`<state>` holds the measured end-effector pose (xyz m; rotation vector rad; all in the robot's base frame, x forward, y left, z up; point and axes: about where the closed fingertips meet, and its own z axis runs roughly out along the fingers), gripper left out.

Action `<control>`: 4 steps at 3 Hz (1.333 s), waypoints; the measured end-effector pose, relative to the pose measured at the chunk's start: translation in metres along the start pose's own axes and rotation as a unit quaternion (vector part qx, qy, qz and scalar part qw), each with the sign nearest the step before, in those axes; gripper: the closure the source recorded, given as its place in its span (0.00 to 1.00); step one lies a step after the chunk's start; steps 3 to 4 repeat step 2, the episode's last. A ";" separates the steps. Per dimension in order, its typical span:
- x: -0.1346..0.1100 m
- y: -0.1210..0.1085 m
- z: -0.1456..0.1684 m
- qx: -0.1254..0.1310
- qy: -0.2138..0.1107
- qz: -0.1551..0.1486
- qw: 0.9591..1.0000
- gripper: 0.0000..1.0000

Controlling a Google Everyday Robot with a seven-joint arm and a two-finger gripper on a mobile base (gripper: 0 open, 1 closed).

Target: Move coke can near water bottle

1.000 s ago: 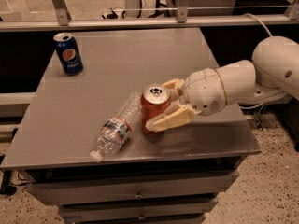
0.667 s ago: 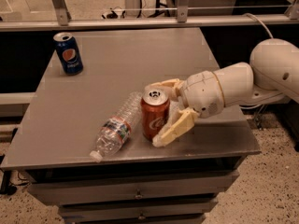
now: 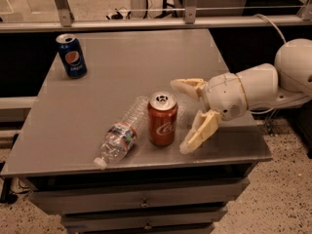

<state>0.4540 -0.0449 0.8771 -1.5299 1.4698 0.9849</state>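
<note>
The red coke can (image 3: 162, 119) stands upright on the grey table (image 3: 122, 72), near its front edge. The clear water bottle (image 3: 122, 133) lies on its side just left of the can, white cap toward the front left, almost touching it. My gripper (image 3: 181, 116) is open and empty, just right of the can and clear of it. One cream finger (image 3: 189, 86) reaches behind and to the right of the can. The other finger (image 3: 199, 132) hangs low at the front right.
A blue Pepsi can (image 3: 71, 55) stands upright at the table's back left corner. A metal rail (image 3: 146, 24) runs along the back edge. Drawers (image 3: 141, 201) sit below the tabletop. My white arm (image 3: 263, 84) reaches in from the right.
My gripper has let go of the coke can, opened wide and drawn back to the right. The can now stands free next to the water bottle.
</note>
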 end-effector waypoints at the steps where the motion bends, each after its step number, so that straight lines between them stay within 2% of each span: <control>1: 0.029 -0.028 -0.057 0.053 0.025 0.018 0.998 0.00; 2: 0.054 -0.049 -0.135 0.150 0.069 0.058 0.985 0.00; 4: 0.054 -0.049 -0.135 0.150 0.069 0.058 0.985 0.00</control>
